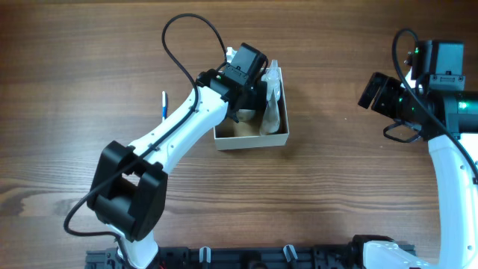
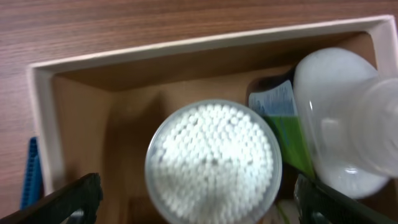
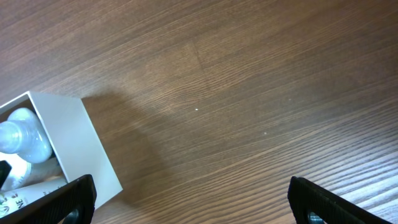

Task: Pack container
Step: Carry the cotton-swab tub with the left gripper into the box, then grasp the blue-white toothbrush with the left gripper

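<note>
The left end effector (image 2: 199,196) is hovering open over the container (image 2: 40,124); thin, light cardboard is likely flexing, so grasp walls near corners.

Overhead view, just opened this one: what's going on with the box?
The left gripper hangs open over the container, its fingers either side of a round jar of cotton swabs that sits inside, next to a clear bottle and a green-labelled tube. The right gripper is open too, off to the side above the table, holding nothing.
</note>
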Action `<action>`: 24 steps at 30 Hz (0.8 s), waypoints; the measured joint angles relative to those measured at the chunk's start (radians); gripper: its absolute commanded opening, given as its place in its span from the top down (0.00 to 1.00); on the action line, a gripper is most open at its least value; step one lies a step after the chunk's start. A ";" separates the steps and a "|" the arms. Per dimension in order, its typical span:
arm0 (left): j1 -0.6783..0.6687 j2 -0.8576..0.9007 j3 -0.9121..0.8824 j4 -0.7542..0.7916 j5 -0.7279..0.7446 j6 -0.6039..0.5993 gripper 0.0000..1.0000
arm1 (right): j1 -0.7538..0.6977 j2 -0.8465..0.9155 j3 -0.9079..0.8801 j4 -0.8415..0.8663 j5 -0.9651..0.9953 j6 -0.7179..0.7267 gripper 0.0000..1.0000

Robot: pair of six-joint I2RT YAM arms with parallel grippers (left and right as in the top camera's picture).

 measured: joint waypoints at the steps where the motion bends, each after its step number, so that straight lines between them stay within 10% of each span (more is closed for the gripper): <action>1: 0.000 -0.008 0.007 -0.011 -0.002 0.000 0.00 | 0.000 0.000 0.000 0.000 0.000 0.000 0.00; 14: 0.183 -0.345 0.092 -0.399 -0.050 0.000 0.00 | 0.000 0.009 0.000 0.002 0.000 0.000 0.00; 24: 0.470 -0.160 -0.029 -0.400 0.084 0.091 0.16 | 0.000 0.009 0.000 0.003 0.000 0.000 0.00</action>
